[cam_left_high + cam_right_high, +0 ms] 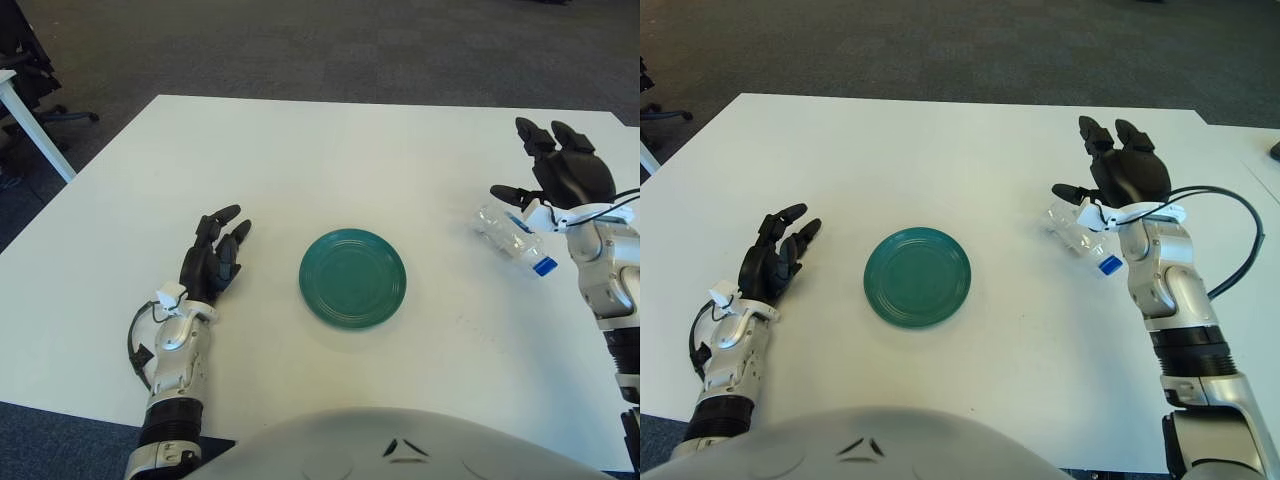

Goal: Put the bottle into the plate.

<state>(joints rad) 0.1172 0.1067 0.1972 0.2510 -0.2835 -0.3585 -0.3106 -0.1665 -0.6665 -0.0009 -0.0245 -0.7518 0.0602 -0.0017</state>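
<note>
A green plate (352,277) lies flat at the middle of the white table (330,150). A clear plastic bottle (508,235) with a blue cap (544,266) lies on its side to the right of the plate, cap toward me. My right hand (527,160) is just over the bottle's far side. Its fingers are spread and stretched away from me, and its thumb points left past the bottle's base. The hand holds nothing, and its wrist hides part of the bottle. My left hand (215,250) shows to the left of the plate, fingers relaxed and empty.
A black cable (1230,200) loops off my right wrist. The table's right edge (1240,170) is close to the right arm, with a second white surface (1265,150) beyond it. A white desk leg (35,130) and a chair base (60,115) stand on the carpet at the far left.
</note>
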